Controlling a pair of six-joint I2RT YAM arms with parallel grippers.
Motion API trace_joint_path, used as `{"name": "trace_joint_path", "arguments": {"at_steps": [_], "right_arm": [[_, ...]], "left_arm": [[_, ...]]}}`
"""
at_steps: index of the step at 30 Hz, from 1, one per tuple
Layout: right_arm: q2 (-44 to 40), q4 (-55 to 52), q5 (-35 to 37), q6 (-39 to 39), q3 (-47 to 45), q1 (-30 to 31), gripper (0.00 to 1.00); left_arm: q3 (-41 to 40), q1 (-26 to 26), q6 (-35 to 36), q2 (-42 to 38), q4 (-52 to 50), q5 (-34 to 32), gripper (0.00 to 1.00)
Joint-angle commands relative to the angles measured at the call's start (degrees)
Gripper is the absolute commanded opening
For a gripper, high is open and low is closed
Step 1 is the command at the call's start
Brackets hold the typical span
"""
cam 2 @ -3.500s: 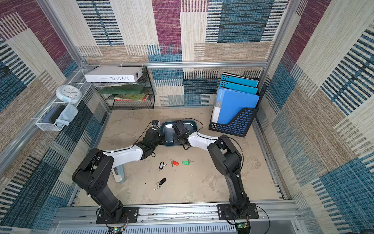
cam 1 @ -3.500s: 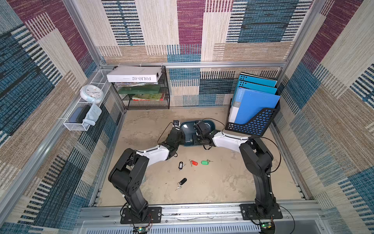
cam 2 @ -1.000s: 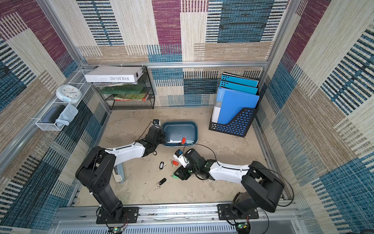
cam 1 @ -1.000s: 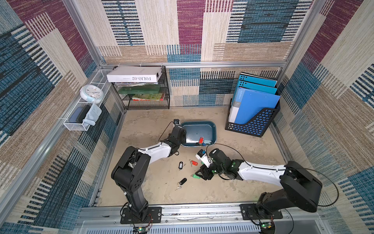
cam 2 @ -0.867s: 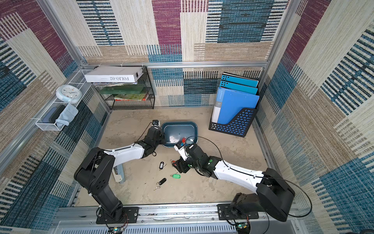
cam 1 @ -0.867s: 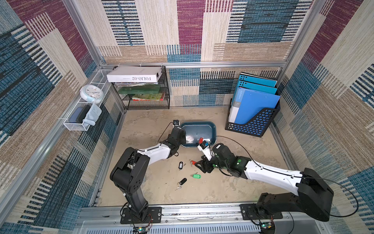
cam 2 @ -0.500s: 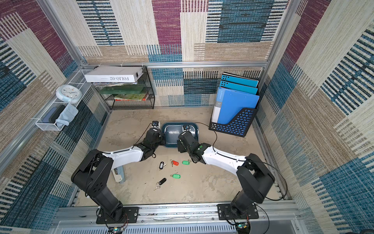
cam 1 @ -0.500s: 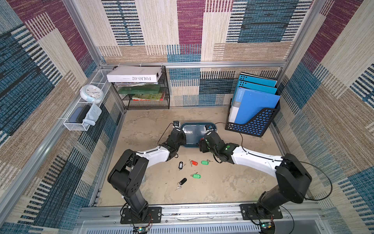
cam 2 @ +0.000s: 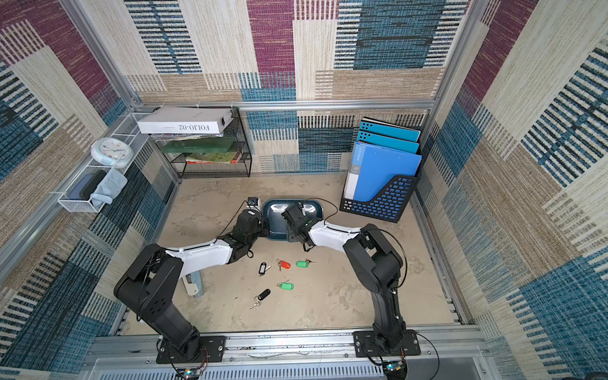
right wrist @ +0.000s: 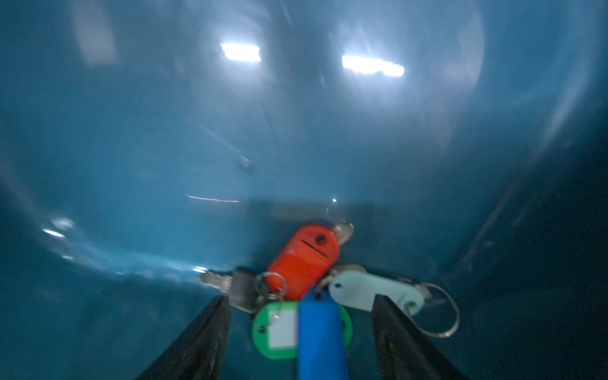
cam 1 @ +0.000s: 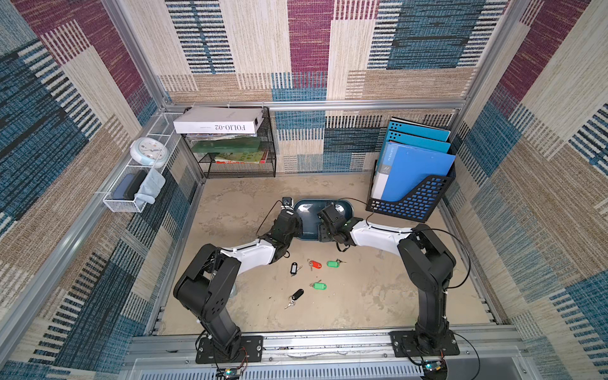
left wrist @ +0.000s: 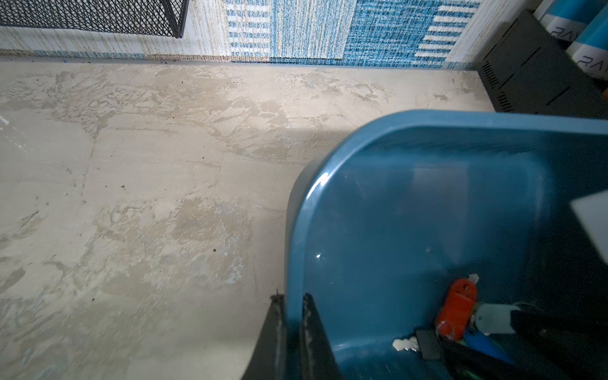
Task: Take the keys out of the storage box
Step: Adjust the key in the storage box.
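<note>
Your right pincer (right wrist: 299, 299) apart, straddling keys (right wrist: 302, 256) inside storage box (left wrist: 427, 120); left pincer (left wrist: 292, 306) clamped on its rim, likely steadying it.

Counter (cam 1: 368, 302): beige, mottled, scuffed.

Back row, standing directly on it:
- storage box (cam 1: 307, 214), centre.
- black file holder (cam 1: 411, 205), right rear corner, near the box but apart.
- black wire-mesh shelf (cam 1: 241, 171), left rear, against the wall.

Loose in front of the box, none touching:
- black-tagged key (cam 1: 293, 268), red-tagged key (cam 1: 315, 264) and green-tagged key (cam 1: 333, 263), in a rough row.
- second green-tagged key (cam 1: 319, 286), nearer the front.
- second black-tagged key (cam 1: 297, 294), nearest the front.

Left edge: pale grey object (cam 2: 194, 283), partly hidden, not identifiable.
</note>
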Motion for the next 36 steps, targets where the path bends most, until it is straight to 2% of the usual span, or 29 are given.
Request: {"name": "trace_joint_path", "arguments": {"at_steps": [1, 4, 8, 13, 16, 19, 31, 36], "right_arm": [[1.1, -3.2, 1.5, 1.3, 0.4, 0.0, 0.75], [3.7, -3.7, 1.0, 0.7, 2.1, -0.1, 0.72], [5.7, -3.6, 1.7, 0.4, 3.5, -0.1, 0.57], [4.8, -2.4, 1.8, -0.4, 3.6, -0.3, 0.21], [3.1, -1.1, 1.8, -1.3, 3.1, -0.3, 0.08], [2.0, -0.9, 2.4, -2.7, 3.3, -0.3, 0.0], [-5.2, 1.9, 1.9, -6.9, 0.8, -0.3, 0.0], [-9.9, 4.9, 0.3, -8.3, -2.1, -0.3, 0.0]], "left_arm": [[0.3, 0.0, 0.7, 0.0, 1.6, -0.7, 0.0], [0.2, 0.0, 0.5, 0.0, 1.8, -0.5, 0.0], [0.4, 0.0, 0.6, -0.1, 1.5, -0.4, 0.0], [0.9, 0.0, 0.6, 0.0, 0.6, -0.3, 0.0], [1.3, -0.1, 0.4, 0.4, 0.0, -0.7, 0.0], [1.5, -0.1, 0.1, 0.6, -0.4, -1.0, 0.0], [7.1, -0.1, -2.3, 3.4, -9.3, -2.2, 0.0], [12.6, 0.0, -5.2, 5.0, -19.2, -3.6, 0.0]]}}
